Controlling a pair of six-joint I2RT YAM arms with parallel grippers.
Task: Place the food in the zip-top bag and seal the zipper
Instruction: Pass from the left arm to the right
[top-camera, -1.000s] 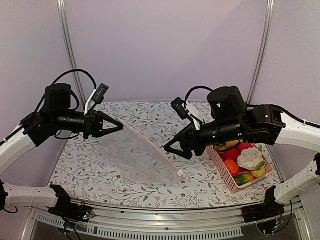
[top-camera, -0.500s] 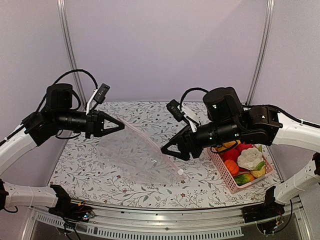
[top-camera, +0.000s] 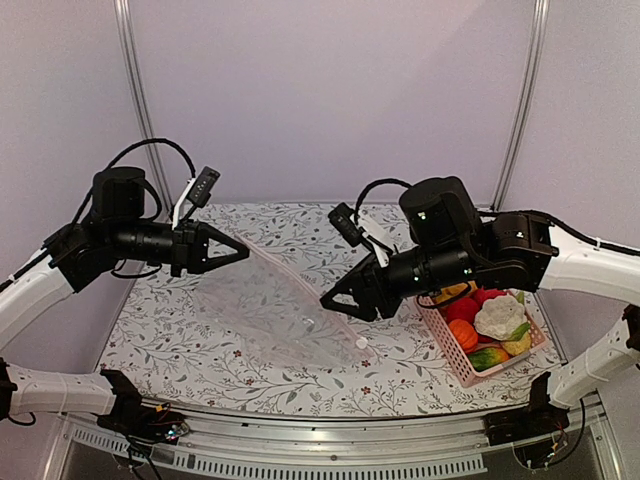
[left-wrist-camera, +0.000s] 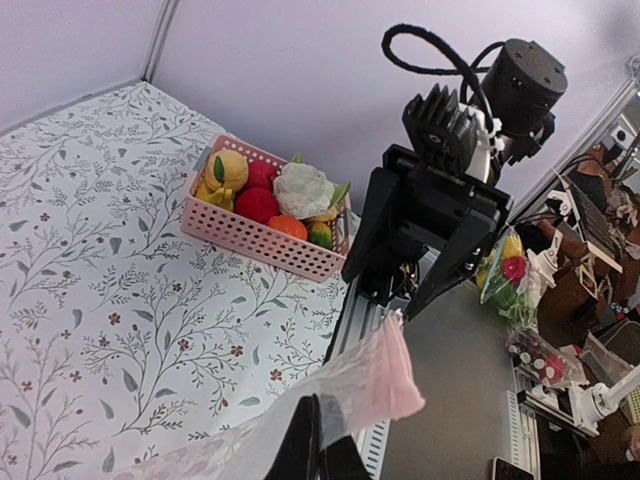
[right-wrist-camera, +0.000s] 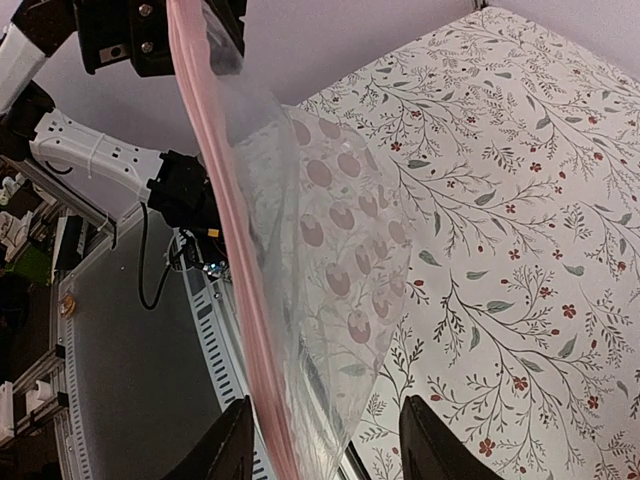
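The clear zip-top bag (top-camera: 270, 310) hangs stretched in the air from my left gripper (top-camera: 243, 254) out towards my right one. That gripper (left-wrist-camera: 320, 432) is shut on the bag's upper corner, just behind the pink zipper (left-wrist-camera: 390, 372). The strip's white slider tab (top-camera: 359, 343) hangs in the air just past my right gripper. My right gripper (top-camera: 333, 302) is open at the bag's lower mouth edge. In the right wrist view the zipper (right-wrist-camera: 225, 230) runs between its fingers (right-wrist-camera: 330, 450), close to the left one. The food (top-camera: 490, 318) sits in the pink basket.
The pink slotted basket (top-camera: 450, 358) stands at the table's right side, just behind my right arm; it also shows far off in the left wrist view (left-wrist-camera: 262, 242). The floral tablecloth (top-camera: 300, 235) covers the table. A metal rail runs along the front edge (top-camera: 330, 440).
My right gripper has moved left and slightly down to the bag's mouth edge, its jaws narrowing. The left gripper and the bag corner it holds have stayed put.
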